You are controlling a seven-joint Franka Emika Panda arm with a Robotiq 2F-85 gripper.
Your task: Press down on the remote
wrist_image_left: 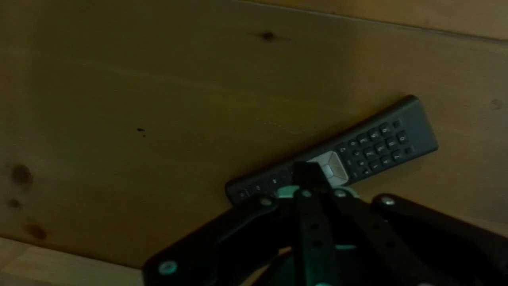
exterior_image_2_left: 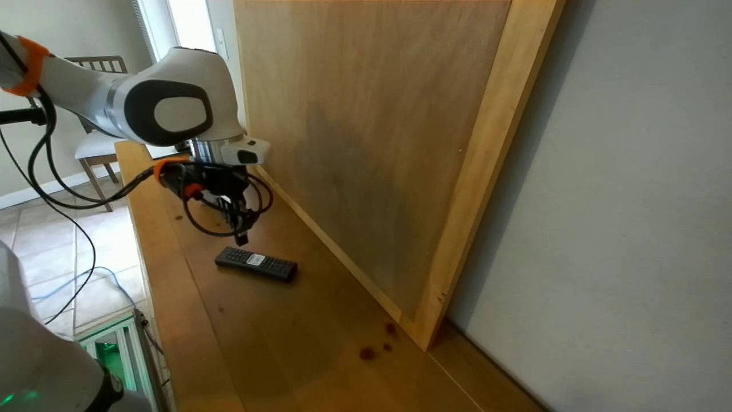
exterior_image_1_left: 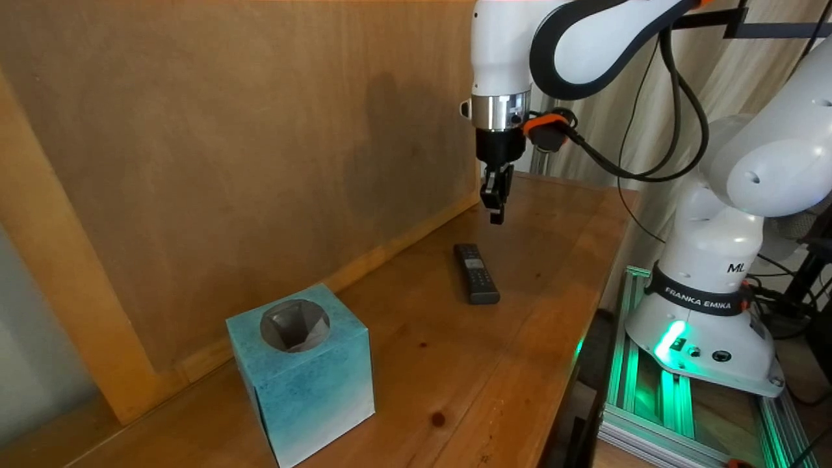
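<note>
The claw (exterior_image_1_left: 496, 218), pressed together, hangs clear of the remote (exterior_image_1_left: 476, 274), whose number pad (wrist_image_left: 375, 147) points to two o'clock in the wrist view; pressing off-centre might skid it.

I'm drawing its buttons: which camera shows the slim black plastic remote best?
Wrist view: the remote and its buttons look biggest there, though the black, jointed gripper covers part. Both exterior views show the whole remote, but smaller.

White arm (exterior_image_1_left: 747, 159), orange strap (exterior_image_2_left: 32, 66), black cables (exterior_image_1_left: 621, 171), black tool (exterior_image_1_left: 496, 214)
</note>
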